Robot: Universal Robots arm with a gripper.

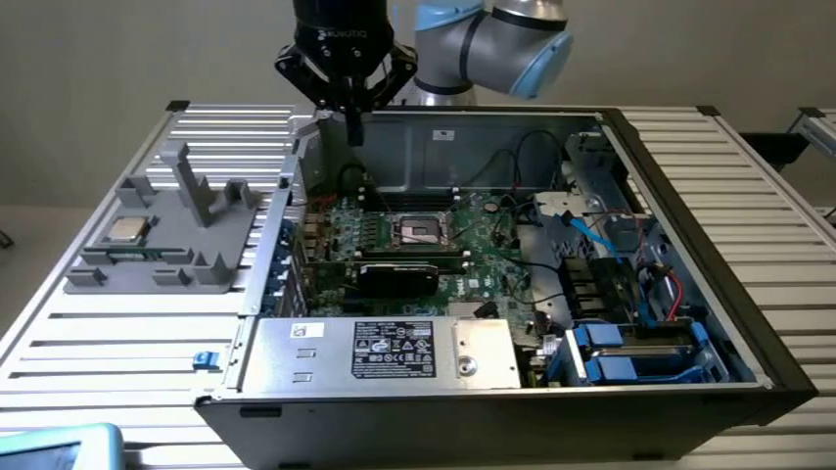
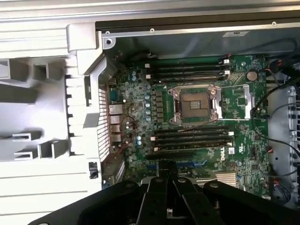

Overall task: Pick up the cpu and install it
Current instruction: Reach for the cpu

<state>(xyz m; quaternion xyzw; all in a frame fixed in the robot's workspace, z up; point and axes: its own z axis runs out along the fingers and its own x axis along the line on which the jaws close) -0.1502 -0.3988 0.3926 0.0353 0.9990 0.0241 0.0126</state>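
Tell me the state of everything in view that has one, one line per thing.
gripper: shut, nothing in it, above the case's interior.
cpu: lying flat on the tray, not picked up.
socket: empty, contacts uncovered.
case: lying on its side, open, motherboard exposed.
tray: beside the case, holding the cpu.

Soft, even light bleaches the grey tray (image 2: 33, 117) pale, while the computer case (image 1: 432, 147) interior sits dim.
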